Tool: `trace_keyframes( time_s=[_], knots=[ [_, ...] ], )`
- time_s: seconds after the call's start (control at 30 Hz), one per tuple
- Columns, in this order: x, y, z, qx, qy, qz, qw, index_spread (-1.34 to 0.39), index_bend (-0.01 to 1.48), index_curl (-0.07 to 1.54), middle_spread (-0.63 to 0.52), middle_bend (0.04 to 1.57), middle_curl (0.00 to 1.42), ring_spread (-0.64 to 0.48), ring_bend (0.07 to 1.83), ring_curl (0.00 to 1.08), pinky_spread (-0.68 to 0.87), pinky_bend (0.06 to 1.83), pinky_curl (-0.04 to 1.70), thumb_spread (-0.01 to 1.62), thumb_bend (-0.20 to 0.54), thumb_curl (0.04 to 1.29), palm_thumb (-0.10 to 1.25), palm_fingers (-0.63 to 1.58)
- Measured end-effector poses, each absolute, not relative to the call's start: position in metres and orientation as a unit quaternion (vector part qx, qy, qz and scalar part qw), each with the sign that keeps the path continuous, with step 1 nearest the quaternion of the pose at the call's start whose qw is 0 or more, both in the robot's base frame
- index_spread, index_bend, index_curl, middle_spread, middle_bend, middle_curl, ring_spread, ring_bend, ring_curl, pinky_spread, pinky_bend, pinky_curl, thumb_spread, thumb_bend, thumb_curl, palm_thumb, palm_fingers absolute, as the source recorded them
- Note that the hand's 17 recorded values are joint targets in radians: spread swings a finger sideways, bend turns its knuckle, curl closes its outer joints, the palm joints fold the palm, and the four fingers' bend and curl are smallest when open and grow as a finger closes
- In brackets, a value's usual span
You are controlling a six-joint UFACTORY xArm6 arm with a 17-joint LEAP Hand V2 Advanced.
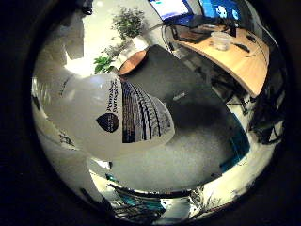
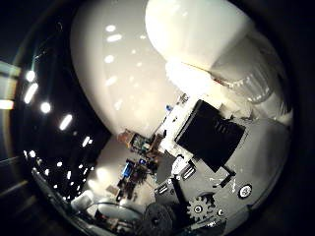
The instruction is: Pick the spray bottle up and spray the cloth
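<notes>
Clearly the spray bottle was right up against the palm, its white body and dark printed label filling much of the little-finger-side view, with a dark grey mat spread well beyond it and a wooden desk further off past the mat. From the thumb side, the bottle's white shoulder and ribbed neck loomed close, and the hand showed black and geared parts just beside that neck. Whether the fingers were curled round the bottle or merely alongside it could not be told; no fingertip was seen on its surface.

The risk, as a judgement: a smooth, rounded bottle could twist or slide in a loose hold, and a finger set beside the neck rather than on the trigger would yield no spray, or tip the nozzle off aim.

Hidden were the trigger, the nozzle and its heading. No cloth could be picked out for certain beyond the bottle, unless the mat was it.
</notes>
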State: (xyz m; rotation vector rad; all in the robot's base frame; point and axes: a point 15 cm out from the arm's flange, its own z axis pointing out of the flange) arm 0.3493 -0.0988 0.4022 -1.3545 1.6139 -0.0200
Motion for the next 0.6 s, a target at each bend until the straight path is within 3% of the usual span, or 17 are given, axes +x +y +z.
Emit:
trace_keyframes(
  time_s=[0.33,0.6],
  knots=[
    [0.339,-0.015,0.462,-0.650,0.615,0.047,0.444,-0.24,1.20,0.66,-0.18,1.32,0.77,-0.20,1.46,0.58,-0.33,1.30,0.59,1.04,-0.008,1.09,0.95,1.23],
    [0.328,0.082,0.469,-0.718,0.566,0.125,0.385,-0.24,1.21,0.66,-0.18,1.32,0.77,-0.20,1.46,0.58,-0.33,1.29,0.60,1.02,-0.007,1.11,0.95,1.22]
  ],
)
